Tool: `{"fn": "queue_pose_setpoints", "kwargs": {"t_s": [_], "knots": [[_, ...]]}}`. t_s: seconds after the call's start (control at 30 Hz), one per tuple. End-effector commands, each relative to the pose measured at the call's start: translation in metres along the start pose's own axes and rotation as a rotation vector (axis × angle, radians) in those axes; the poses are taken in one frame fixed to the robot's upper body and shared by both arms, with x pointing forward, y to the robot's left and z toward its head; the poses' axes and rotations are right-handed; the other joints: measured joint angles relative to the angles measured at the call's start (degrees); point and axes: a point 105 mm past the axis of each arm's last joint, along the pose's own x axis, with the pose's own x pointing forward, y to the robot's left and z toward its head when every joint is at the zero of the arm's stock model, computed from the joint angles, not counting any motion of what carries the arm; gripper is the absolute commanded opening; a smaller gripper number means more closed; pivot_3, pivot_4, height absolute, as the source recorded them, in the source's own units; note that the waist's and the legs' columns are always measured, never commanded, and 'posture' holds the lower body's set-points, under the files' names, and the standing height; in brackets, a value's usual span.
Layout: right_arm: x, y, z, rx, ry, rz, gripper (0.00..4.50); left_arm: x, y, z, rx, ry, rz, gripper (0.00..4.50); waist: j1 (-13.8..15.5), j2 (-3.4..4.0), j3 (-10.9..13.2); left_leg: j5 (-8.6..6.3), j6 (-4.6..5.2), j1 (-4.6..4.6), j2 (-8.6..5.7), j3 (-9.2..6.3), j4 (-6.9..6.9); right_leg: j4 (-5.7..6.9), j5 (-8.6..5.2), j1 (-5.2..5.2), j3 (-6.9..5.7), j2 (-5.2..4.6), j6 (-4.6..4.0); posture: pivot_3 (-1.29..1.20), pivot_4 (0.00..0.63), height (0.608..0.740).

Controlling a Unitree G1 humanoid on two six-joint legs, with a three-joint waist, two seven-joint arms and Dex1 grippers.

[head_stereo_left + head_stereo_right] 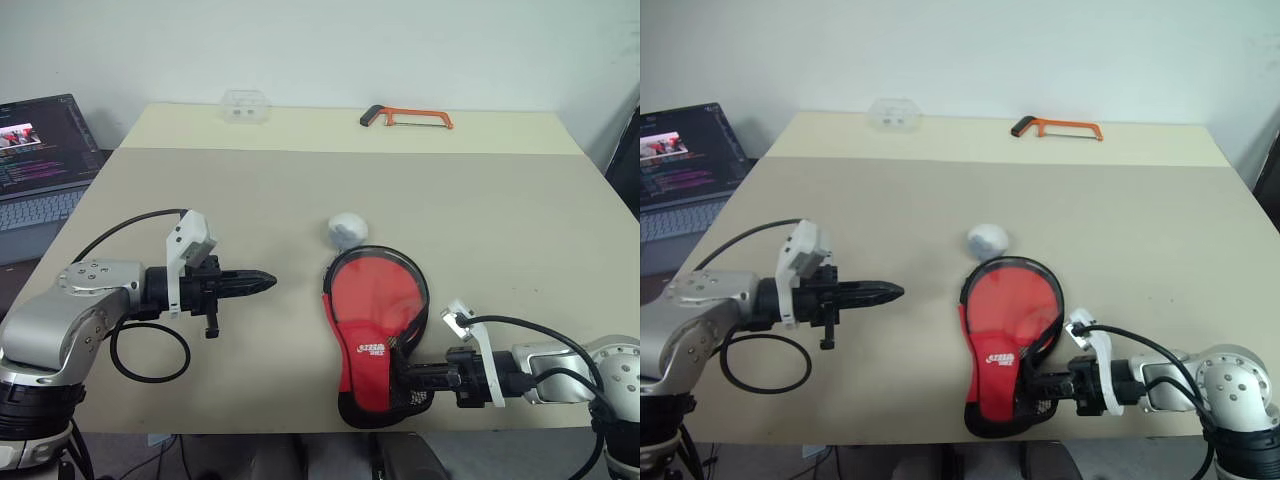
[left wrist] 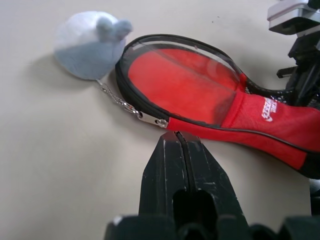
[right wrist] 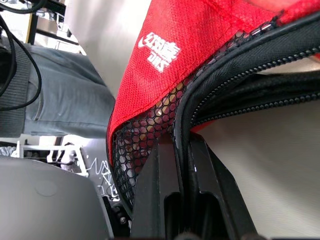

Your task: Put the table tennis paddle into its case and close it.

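The case (image 1: 372,350) lies near the table's front edge, red side with white logo up, black mesh pocket at its narrow end. Its round end is unzipped, and the table tennis paddle (image 1: 378,290) shows its red face inside; the handle is hidden. The grey plush charm (image 1: 347,229) rests on the table just beyond the round end, chained to the zip pull (image 2: 152,119). My right gripper (image 1: 400,378) is shut on the case's black zip edge by the mesh pocket (image 3: 150,135). My left gripper (image 1: 268,283) is shut and empty, pointing at the case from its left, a short way off.
An orange hacksaw (image 1: 405,118) and a clear plastic box (image 1: 246,106) lie at the table's far edge. A laptop (image 1: 40,150) stands off the table's left side. The case's narrow end reaches the front table edge (image 1: 250,432).
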Motion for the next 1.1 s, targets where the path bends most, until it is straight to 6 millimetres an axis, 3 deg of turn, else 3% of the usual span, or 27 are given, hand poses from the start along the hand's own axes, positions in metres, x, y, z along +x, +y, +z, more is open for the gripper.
{"fn": "queue_pose_setpoints", "kwargs": {"t_s": [0.03,0.37,0.47,0.67,0.77,0.83,0.97,1.1], "knots": [[0.003,0.014,-0.002,-0.012,0.006,0.058,0.02,-0.001,-0.003,0.008,0.046,0.006,-0.01,0.0,0.0,0.0,0.0,0.0,0.0,0.0,0.0,0.0,0.01,0.0,0.0,0.0,0.0,0.0,0.0,0.0,0.15,0.74],[0.002,0.009,0.008,-0.018,-0.011,-0.008,0.02,0.001,-0.006,0.002,0.04,0.013,-0.006,0.0,-0.01,-0.01,-0.01,0.0,0.0,0.0,0.02,-0.01,0.03,0.01,0.0,0.01,0.0,-0.01,0.0,0.0,0.15,0.74],[0.001,0.011,0.01,-0.026,-0.007,0.001,0.77,0.002,-0.006,0.001,0.04,0.012,-0.002,0.0,0.04,-0.02,-0.01,0.0,0.01,0.01,0.06,-0.02,0.04,0.02,0.0,0.01,0.0,-0.01,0.0,0.0,0.15,0.74],[-0.003,0.018,0.012,-0.056,0.01,0.027,2.85,0.001,-0.003,0.003,0.04,0.001,0.008,0.0,0.16,-0.03,-0.02,0.0,0.01,0.0,0.09,-0.05,0.05,0.02,0.0,0.02,-0.03,-0.05,0.0,0.0,0.15,0.74],[-0.019,0.021,0.007,-0.143,0.077,0.009,3.93,0.001,-0.002,0.004,0.041,-0.003,0.008,0.0,0.25,-0.03,-0.02,0.0,0.01,0.0,0.09,-0.05,0.06,0.02,0.0,0.03,-0.05,-0.1,0.0,0.0,0.15,0.74],[-0.043,0.011,0.006,-0.268,0.149,-0.1,4.45,0.003,-0.003,0.006,0.049,-0.012,-0.002,0.0,0.52,0.02,0.01,0.0,0.02,-0.02,0.06,-0.06,0.09,0.01,0.0,0.02,-0.06,-0.13,0.0,0.0,0.15,0.74],[-0.094,-0.002,0.031,-0.519,0.184,-0.231,4.45,0.014,-0.002,0.024,0.1,-0.077,-0.001,0.0,1.67,-0.02,-0.01,-0.01,0.06,0.0,-0.04,-0.13,0.09,-0.04,-0.01,0.05,-0.14,-0.23,0.02,0.0,0.15,0.74],[-0.126,0.003,0.077,-0.746,0.071,-0.297,4.45,0.047,-0.011,0.043,0.161,-0.136,-0.05,0.0,2.48,-0.04,-0.03,-0.01,0.09,0.02,-0.15,-0.28,0.23,-0.02,0.0,0.22,-0.3,-0.19,0.01,0.0,0.15,0.74]]}}
